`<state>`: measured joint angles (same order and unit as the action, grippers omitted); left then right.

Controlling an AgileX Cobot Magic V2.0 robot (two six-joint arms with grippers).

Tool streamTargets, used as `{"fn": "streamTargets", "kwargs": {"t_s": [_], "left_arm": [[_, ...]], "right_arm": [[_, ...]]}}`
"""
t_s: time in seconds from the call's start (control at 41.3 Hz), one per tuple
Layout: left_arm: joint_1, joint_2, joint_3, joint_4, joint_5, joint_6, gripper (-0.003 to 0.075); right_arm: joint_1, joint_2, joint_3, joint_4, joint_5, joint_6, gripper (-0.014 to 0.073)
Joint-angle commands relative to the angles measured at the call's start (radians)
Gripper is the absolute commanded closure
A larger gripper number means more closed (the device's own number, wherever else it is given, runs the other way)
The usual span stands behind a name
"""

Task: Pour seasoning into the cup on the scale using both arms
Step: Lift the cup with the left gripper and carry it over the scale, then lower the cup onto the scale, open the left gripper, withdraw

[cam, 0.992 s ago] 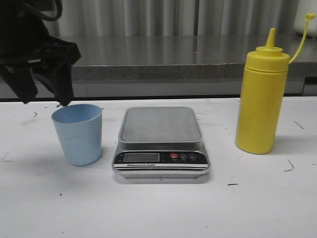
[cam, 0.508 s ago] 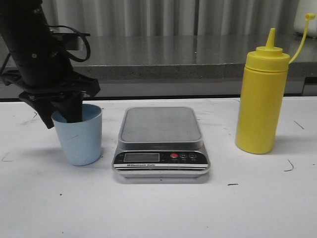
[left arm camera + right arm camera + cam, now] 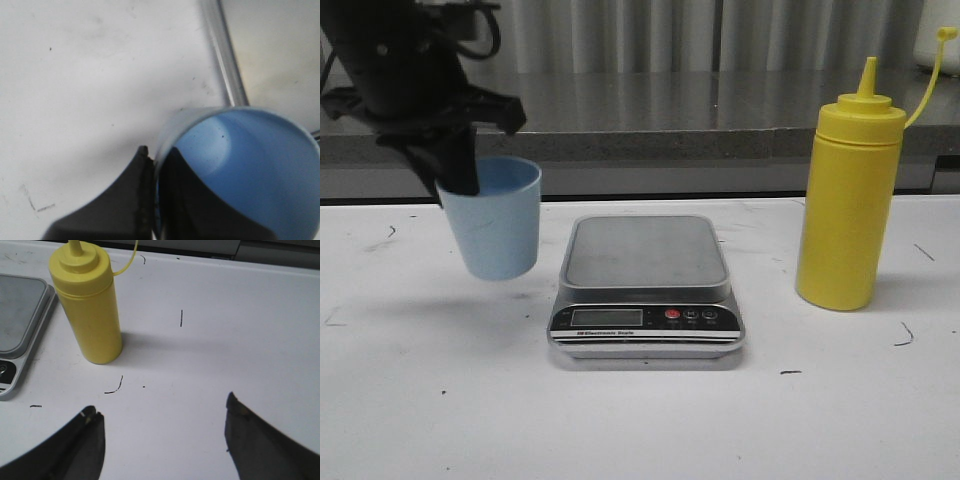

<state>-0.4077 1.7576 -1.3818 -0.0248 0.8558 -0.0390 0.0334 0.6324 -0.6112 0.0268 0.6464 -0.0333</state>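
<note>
Behind left end effector (image 3: pixel 455 165) — cup (image 3: pixel 498 225) rim partly hidden, lifted.

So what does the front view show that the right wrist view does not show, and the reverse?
Only the front view shows the left gripper holding the blue cup by its rim, lifted off the table to the left of the scale. It also shows the scale's display. Only the right wrist view shows the right gripper, open and holding nothing, above bare table. Both show the yellow bottle standing upright on the table, with the scale beside it.
</note>
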Motion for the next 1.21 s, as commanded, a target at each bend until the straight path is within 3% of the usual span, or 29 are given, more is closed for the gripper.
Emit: {"fn": "streamTargets", "kwargs": {"t_s": [0.0,0.532,0.992,1.089,1.186], "left_arm": [[-0.028,-0.066,-0.089,-0.02,0.005,-0.002,0.074],[-0.149,0.11,-0.365,-0.022,0.04,-0.002,0.074],[-0.153,0.219,-0.407,-0.027,0.041,-0.002,0.0734],[-0.153,0.219,-0.408,-0.027,0.041,-0.002,0.066],[-0.153,0.219,-0.41,-0.041,0.041,-0.002,0.051]], "right_arm": [[-0.001,0.006,-0.032,-0.009,-0.058,-0.003,0.0065],[-0.001,0.006,-0.032,-0.009,-0.058,-0.003,0.0065],[-0.001,0.006,-0.032,-0.009,-0.058,-0.003,0.0065],[-0.001,0.006,-0.032,-0.009,-0.058,-0.003,0.0065],[-0.001,0.006,-0.032,-0.009,-0.058,-0.003,0.0065]]}}
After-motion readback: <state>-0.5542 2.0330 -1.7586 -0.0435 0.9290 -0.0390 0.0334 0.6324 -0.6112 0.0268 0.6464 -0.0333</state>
